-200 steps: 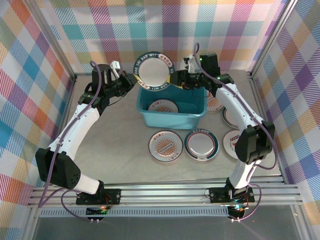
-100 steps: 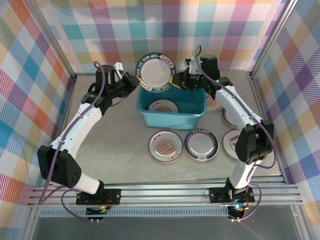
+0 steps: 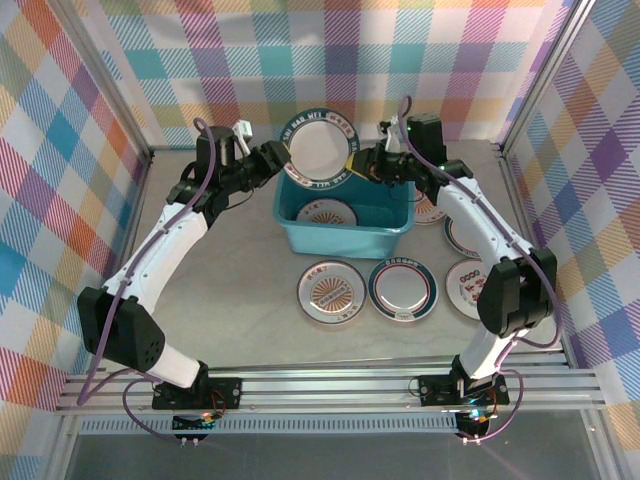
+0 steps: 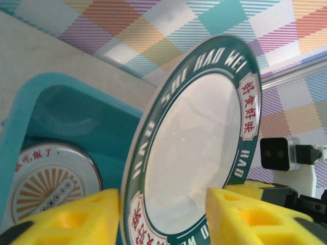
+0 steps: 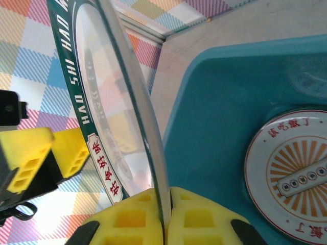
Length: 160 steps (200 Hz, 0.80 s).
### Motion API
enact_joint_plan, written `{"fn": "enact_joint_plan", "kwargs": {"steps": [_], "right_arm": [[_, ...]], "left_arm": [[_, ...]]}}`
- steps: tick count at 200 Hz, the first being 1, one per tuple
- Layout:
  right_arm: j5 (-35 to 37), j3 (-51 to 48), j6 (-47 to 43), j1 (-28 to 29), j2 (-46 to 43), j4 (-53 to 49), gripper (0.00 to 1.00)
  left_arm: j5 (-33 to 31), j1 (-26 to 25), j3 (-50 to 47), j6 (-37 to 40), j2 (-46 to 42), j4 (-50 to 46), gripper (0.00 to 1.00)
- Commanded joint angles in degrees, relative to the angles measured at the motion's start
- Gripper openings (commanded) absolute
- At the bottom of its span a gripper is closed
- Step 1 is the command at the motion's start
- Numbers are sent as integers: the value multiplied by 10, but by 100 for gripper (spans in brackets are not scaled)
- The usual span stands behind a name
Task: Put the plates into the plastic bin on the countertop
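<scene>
over on the left, the left gripper (image 3: 272, 159) has its jaws standing apart on either side of the lower rim of the lifted plate (image 3: 320, 148), not pinching it. that teal-rimmed plate hangs on edge above the back rim of the plastic bin (image 3: 345, 240), not yet inside. on its other side the right gripper (image 3: 362, 166) is clenched hard on the rim, so to my eye it alone carries the plate.

down in the bin lies one sunburst plate (image 3: 325, 212), flat on the bottom, so i'd say the job is barely begun. on the countertop (image 3: 230, 290) in front wait an orange-centred plate (image 3: 331, 293), then a dark-rimmed plate (image 3: 402, 289), then a red-lettered plate (image 3: 466, 285) half under the right arm. at least two more plates (image 3: 458, 238) sit beside the bin's right end, partly hidden. all of these are left to do.
</scene>
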Motion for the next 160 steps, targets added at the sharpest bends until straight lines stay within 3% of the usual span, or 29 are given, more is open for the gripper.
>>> {"fn": "enact_joint_plan", "kwargs": {"steps": [1, 42, 101, 160], "right_arm": [[16, -15, -10, -12, -41, 11, 0], [36, -29, -25, -33, -64, -17, 0], [60, -9, -62, -51, -48, -105, 0], [39, 23, -68, -40, 15, -148, 0]], "left_arm": [[-7, -4, 35, 24, 8, -13, 57], [-27, 16, 63, 64, 3, -65, 67], [-2, 100, 48, 84, 3, -93, 69], [25, 136, 9, 84, 37, -81, 70]]}}
